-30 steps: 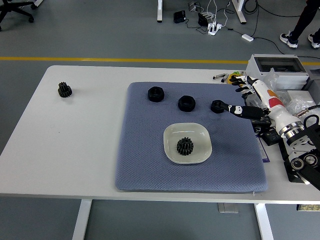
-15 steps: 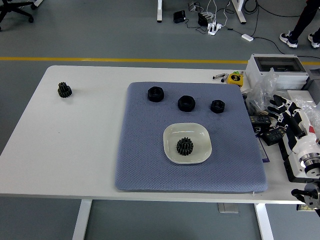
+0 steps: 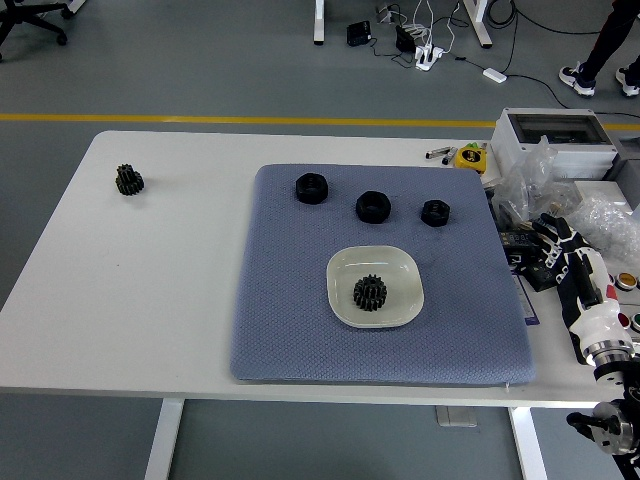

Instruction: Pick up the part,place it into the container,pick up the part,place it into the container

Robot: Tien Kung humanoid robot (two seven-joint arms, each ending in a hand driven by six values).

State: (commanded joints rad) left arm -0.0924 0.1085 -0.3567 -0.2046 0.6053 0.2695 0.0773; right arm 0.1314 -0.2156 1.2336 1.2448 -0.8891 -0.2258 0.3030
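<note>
A white dish (image 3: pixel 345 300) sits on the blue-grey mat (image 3: pixel 290 320) and holds a black gear (image 3: pixel 370 292). Three black nut-shaped parts lie in a row on the mat behind it: one on the left (image 3: pixel 312 187), one in the middle (image 3: pixel 373 206), a smaller one on the right (image 3: pixel 435 212). Another black gear (image 3: pixel 129 180) lies on the bare table at the far left. My right hand (image 3: pixel 562 250) is at the table's right edge, off the mat, with its fingers spread and empty. My left arm is out of view.
A grey box (image 3: pixel 555 135), plastic bags (image 3: pixel 560 190) and small tools crowd the table's right end next to my right hand. A yellow item (image 3: pixel 470 157) and pens lie behind the mat's far right corner. A person's feet (image 3: pixel 600 75) show at the top right.
My right hand has drawn back from beside the small right nut part, down and to the right, to the table's right edge. It holds nothing. The parts have not moved.
</note>
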